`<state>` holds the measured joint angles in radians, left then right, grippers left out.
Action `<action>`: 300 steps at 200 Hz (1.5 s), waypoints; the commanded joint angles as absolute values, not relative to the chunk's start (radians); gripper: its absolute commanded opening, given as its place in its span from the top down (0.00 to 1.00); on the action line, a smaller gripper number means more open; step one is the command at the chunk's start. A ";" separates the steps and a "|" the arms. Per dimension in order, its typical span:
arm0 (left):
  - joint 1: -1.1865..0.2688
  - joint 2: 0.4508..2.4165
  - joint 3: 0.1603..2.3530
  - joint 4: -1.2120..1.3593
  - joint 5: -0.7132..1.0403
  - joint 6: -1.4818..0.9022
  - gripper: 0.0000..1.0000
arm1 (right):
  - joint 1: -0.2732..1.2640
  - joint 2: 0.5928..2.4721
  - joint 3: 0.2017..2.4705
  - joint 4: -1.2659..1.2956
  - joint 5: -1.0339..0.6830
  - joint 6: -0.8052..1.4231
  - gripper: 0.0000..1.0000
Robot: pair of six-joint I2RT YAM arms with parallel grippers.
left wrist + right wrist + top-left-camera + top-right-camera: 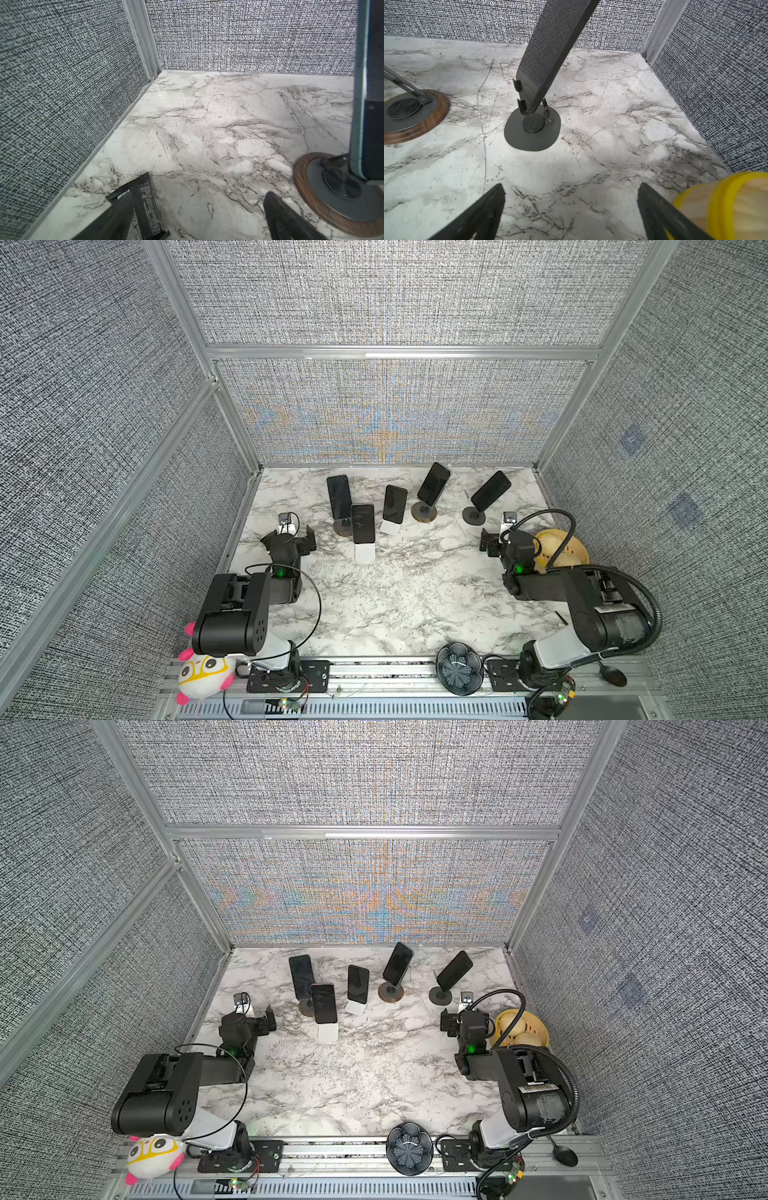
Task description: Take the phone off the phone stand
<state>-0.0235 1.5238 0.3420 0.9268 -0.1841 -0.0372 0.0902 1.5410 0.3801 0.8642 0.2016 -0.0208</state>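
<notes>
At table (pixel 395 605) 12 o'clock, five phones (pixel 395 504) sit on stands (pixel 424 512); left gripper (pixel 207 187) (9 o'clock) and right gripper (pixel 571 188) (3 o'clock) spread wide, empty.

Lab enclosure, fabric walls (pixel 395 294), aluminium frame (pixel 399 352), marble tabletop (pixel 395 605)

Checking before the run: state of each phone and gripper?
Left gripper: open, empty.
Right gripper: open, empty.
Far-left black phone: on wood-rimmed round stand.
Front black phone: on tall white stand.
Middle black phone: on small white stand.
Rear black phone: tilted on wood-ringed disc stand.
Rightmost black phone: tilted on dark grey disc stand.
</notes>
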 commanded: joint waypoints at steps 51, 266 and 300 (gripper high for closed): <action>-0.022 1.527 0.347 0.950 -0.183 -0.040 0.02 | 0.089 1.540 0.383 0.883 0.204 -0.020 0.01; -0.019 1.222 0.357 0.693 -0.220 -0.043 0.01 | 0.053 1.320 0.477 0.505 0.137 0.023 0.01; -0.029 0.928 0.434 0.325 -0.279 -0.127 0.01 | 0.055 1.173 0.531 0.250 0.086 0.090 0.01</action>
